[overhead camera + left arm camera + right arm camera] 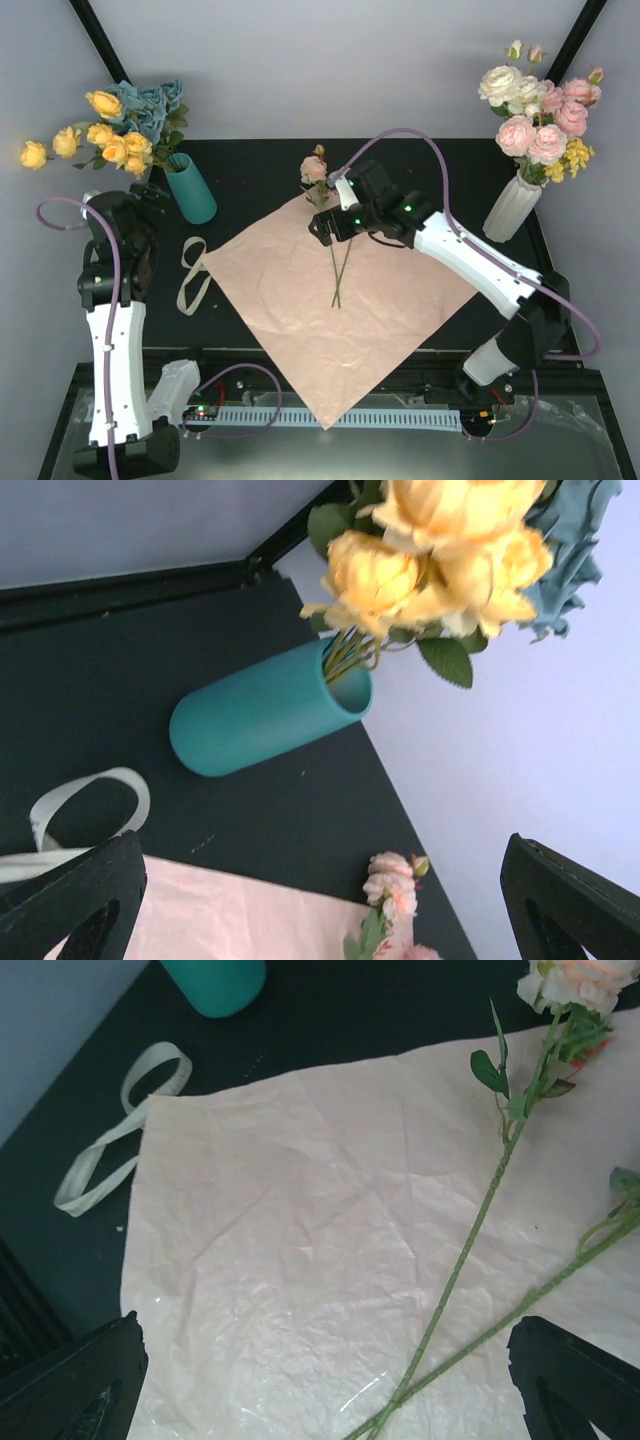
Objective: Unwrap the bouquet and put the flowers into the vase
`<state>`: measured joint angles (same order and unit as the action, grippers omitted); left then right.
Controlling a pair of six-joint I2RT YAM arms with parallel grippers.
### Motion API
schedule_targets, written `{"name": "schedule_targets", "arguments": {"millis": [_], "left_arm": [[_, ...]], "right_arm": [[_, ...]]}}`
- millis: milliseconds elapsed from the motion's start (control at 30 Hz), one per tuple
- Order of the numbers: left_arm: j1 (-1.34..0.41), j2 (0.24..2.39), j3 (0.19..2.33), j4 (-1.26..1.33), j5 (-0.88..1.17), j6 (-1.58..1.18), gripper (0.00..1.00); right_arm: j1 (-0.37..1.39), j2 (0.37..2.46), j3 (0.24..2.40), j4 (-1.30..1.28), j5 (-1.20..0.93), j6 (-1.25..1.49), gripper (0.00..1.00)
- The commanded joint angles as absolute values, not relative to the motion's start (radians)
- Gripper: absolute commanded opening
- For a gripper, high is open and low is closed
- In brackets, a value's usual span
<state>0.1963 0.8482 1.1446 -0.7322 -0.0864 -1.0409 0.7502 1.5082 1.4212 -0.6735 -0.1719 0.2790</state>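
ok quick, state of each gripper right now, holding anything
Left gripper: open, holding nothing, facing the vase.
Right gripper: open, holding nothing, over two loose flowers on the pink paper.

Near-left base: left arm [110, 330] stands almost upright, white forearm rising, black wrist folded forward at the top. The left tool [150, 200] points to the far left, its fingers [70, 900] spread wide.

Near-right base: right arm [480, 265] is bent at a low elbow and reaches diagonally toward the counter's middle. The right tool [322, 230] is tilted downward, its fingers [70, 1380] equally wide apart.
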Motion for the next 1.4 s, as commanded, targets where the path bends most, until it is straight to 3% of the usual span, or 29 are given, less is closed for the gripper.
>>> {"name": "schedule_targets", "arguments": {"millis": [0,300,667,900,1100,1367], "left_arm": [[0.199,0.789,1.131,-0.823,-0.024,-1.032,0.99],[0.201,0.676,1.116,-0.936,0.064,-0.82,0.99],[0.2,0.599,1.135,-1.078,0.196,-0.546,0.99],[0.2,0.575,1.109,-1.071,0.27,-0.503,0.99],[0.199,0.582,1.104,-1.049,0.279,-0.493,0.99],[0.194,0.596,1.108,-1.019,0.278,-0.495,0.99]], "right_arm": [[0.752,1.611,1.531,-0.775,-0.12,0.277,1.0],[0.728,1.824,1.661,-0.857,-0.092,0.263,0.96],[0.717,2.033,1.722,-0.932,-0.049,0.277,0.68],[0.717,2.119,1.715,-0.915,-0.067,0.289,0.59],[0.717,2.153,1.702,-0.89,-0.087,0.299,0.45],[0.716,2.164,1.684,-0.874,-0.048,0.314,0.37]]}}
